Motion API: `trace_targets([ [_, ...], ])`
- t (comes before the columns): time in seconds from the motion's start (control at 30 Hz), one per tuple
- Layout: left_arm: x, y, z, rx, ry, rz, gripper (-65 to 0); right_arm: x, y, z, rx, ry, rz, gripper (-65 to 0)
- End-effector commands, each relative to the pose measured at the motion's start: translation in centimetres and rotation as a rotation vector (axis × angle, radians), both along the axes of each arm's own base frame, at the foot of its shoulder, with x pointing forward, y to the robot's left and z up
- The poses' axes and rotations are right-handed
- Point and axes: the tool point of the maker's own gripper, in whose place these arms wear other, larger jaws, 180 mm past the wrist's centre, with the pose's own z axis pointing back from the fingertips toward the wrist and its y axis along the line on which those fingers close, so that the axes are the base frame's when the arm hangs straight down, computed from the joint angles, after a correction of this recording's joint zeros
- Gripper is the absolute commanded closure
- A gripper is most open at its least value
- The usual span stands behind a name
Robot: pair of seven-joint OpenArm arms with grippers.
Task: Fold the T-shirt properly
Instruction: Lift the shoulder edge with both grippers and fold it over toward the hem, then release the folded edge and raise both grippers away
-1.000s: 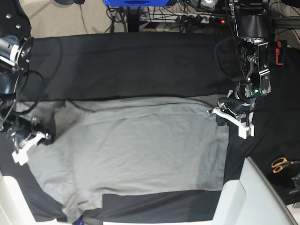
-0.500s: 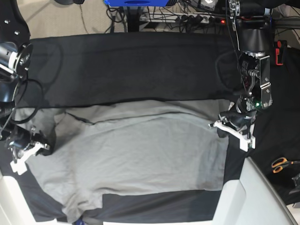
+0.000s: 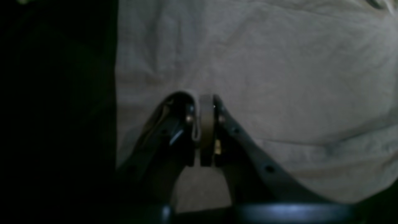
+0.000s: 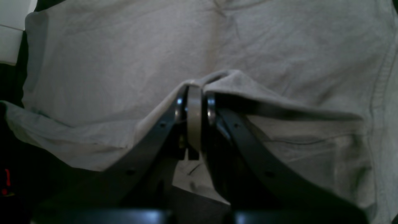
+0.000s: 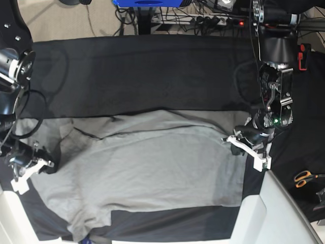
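Black-clothed desk [image 5: 152,66] carrying the T-shirt [image 5: 152,162], spread flat. Left pincer [image 5: 248,146] and right pincer [image 5: 28,168] each clamp an opposite edge; the shirt's long axis runs between them, equally near both.

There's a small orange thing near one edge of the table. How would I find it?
Start at the grey T-shirt spread on the black table cloth, then look past its edge in the base view's lower right corner. There lie scissors, the only bright orange thing on the dark cloth.
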Motion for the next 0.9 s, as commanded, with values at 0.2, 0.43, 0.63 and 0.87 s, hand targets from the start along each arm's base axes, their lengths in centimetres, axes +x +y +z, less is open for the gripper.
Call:
trace_targets([
  [0.2,1.9,5.7,3.9,-0.031,-0.121,0.173,-35.4,1.9,-2.4,3.3,0.04,-0.112,-0.089,-33.8],
  [0.43,0.4,8.5,7.6,-0.003,-0.221,0.239,-46.7,-1.0,-7.9,3.5,0.1,-0.115,-0.278,-41.7],
  [0.63,-5.8,5.3,4.1,0.068,-0.103,0.108,-39.0,-9.1,-10.0,0.6,0.13,-0.038,-0.464,-37.2],
  [0.87,-11.2,4.1,0.0,0.052,0.024,0.093,-22.5,-13.5,-8.6,-4.4,0.234,0.038,-0.59,-37.5],
])
